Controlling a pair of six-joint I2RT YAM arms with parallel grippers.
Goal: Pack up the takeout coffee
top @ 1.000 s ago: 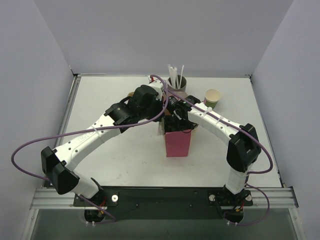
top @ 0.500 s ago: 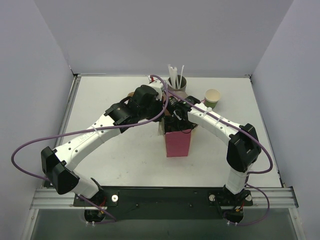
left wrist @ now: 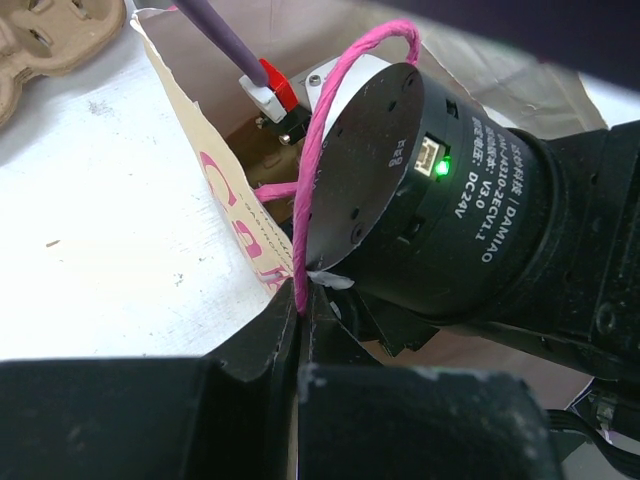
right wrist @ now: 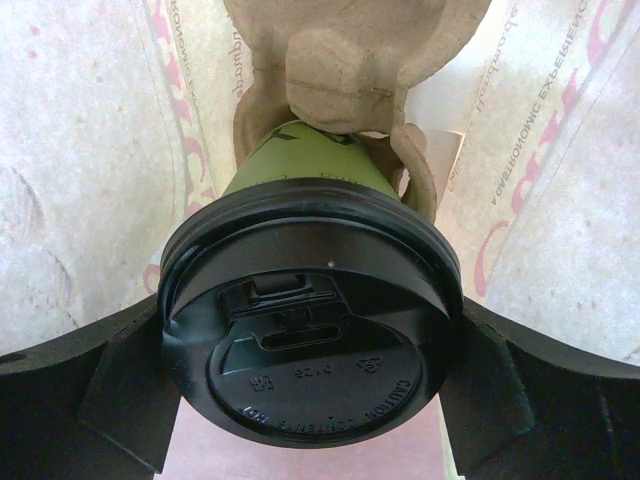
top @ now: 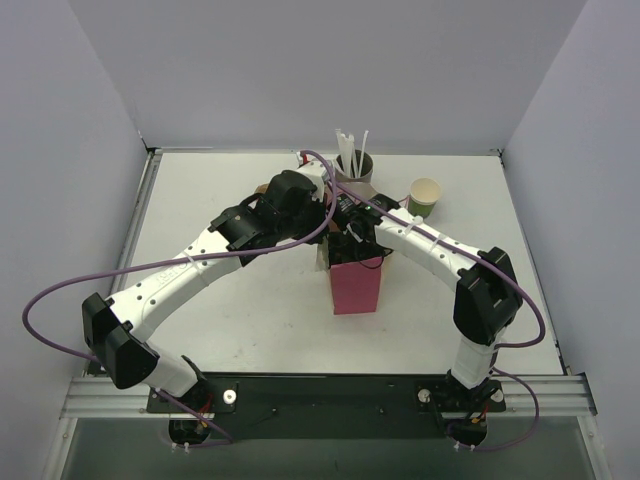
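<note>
Centrally, pink bag (top: 356,288) stands on white table (top: 250,320); pale walls (top: 320,70) around.

High overview, two close-ups inside bag (top: 355,288)

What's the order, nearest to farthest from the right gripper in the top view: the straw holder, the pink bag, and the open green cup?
1. The pink bag: the right gripper reaches into its mouth, holding the takeout coffee.
2. The straw holder: just behind, at the back.
3. The open green cup: farther off, back right.
</note>
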